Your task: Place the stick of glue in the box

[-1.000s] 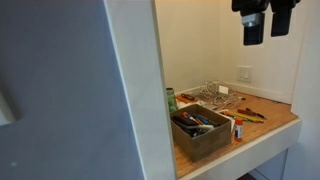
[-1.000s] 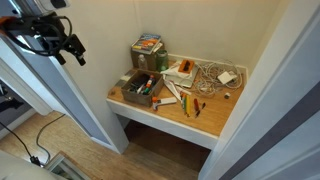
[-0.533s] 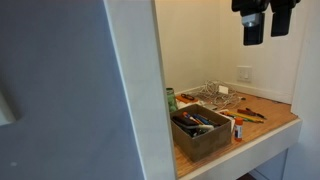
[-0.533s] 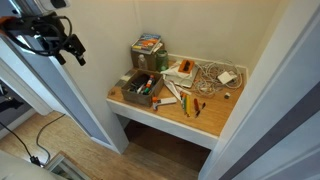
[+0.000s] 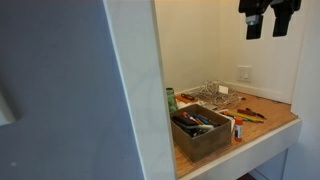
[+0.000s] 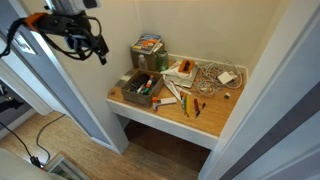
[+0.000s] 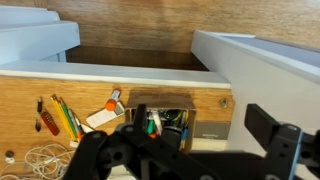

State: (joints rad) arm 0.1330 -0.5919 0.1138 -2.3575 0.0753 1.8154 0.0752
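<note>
The stick of glue (image 5: 238, 130) is a small whitish cylinder with a red-orange mark. It stands on the wooden shelf just beside the box, near the shelf's front edge. In the wrist view the stick of glue (image 7: 113, 100) lies left of the box. The grey-brown open box (image 5: 203, 140) (image 6: 128, 96) (image 7: 205, 112) holds several pens and markers. My gripper (image 5: 263, 22) (image 6: 92, 45) (image 7: 200, 126) is open and empty. It hangs high above the shelf, well apart from both.
A dark green cylinder (image 5: 171, 100) stands behind the box. A tangle of whitish cable (image 6: 210, 75) sits at the back. Orange-handled tools (image 6: 192, 105) (image 7: 55, 115) lie on the shelf. A white wall post (image 5: 135, 90) borders the alcove.
My gripper has moved sideways toward the alcove, still open. Nothing on the shelf has moved.
</note>
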